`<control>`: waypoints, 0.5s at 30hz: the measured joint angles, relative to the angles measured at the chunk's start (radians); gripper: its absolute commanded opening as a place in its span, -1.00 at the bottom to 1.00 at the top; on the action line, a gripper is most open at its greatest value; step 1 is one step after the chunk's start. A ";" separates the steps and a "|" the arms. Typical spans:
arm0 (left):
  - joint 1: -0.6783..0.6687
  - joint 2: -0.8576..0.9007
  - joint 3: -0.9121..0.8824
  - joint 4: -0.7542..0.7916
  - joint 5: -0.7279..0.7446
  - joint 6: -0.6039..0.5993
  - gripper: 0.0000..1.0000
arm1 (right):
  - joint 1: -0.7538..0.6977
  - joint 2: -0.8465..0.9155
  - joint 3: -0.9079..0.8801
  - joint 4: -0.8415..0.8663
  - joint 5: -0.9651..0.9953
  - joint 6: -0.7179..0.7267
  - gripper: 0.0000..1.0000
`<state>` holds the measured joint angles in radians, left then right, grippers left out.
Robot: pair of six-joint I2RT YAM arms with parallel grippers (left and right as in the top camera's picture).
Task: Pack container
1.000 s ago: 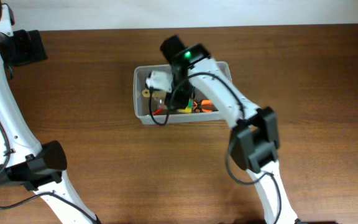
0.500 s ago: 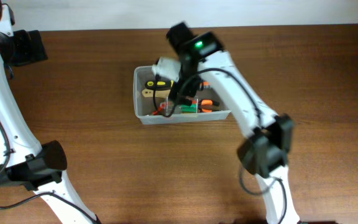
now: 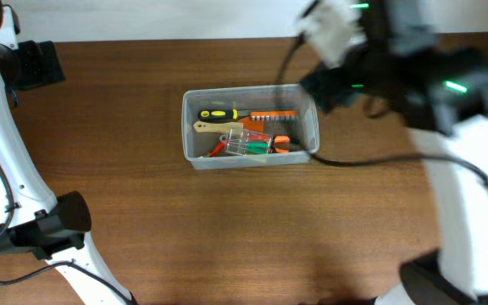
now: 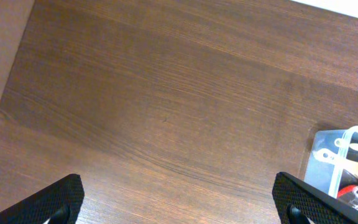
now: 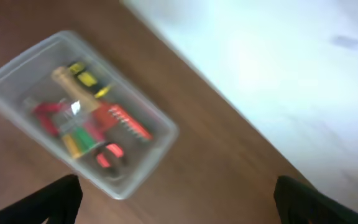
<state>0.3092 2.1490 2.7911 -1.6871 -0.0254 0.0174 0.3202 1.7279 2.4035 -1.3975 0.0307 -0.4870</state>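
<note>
The clear plastic container sits on the wooden table, holding a yellow-and-black tool, a wooden-handled tool, an orange bit strip and a small clear case. It also shows in the right wrist view, blurred, and its corner shows in the left wrist view. My right gripper is open and empty, raised high above and to the right of the container; the arm shows blurred in the overhead view. My left gripper is open and empty over bare table, left of the container.
A pale wall or floor band runs past the table's far edge. The left arm's base and links stand at the left side of the table.
My right gripper has pulled up out of the container and swung away to the upper right, empty. The container's contents now show unobstructed. The left arm has not moved.
</note>
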 measured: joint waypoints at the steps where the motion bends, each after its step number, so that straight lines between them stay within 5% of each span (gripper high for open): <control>1: 0.000 0.000 0.000 0.000 0.000 0.000 0.98 | -0.032 -0.043 0.000 0.006 0.008 0.032 0.97; 15: 0.000 0.000 0.000 0.000 0.000 0.000 0.98 | -0.076 -0.267 0.003 -0.056 0.000 0.214 0.97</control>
<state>0.3092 2.1490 2.7911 -1.6871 -0.0250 0.0174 0.2443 1.4605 2.4065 -1.4540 0.0307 -0.2729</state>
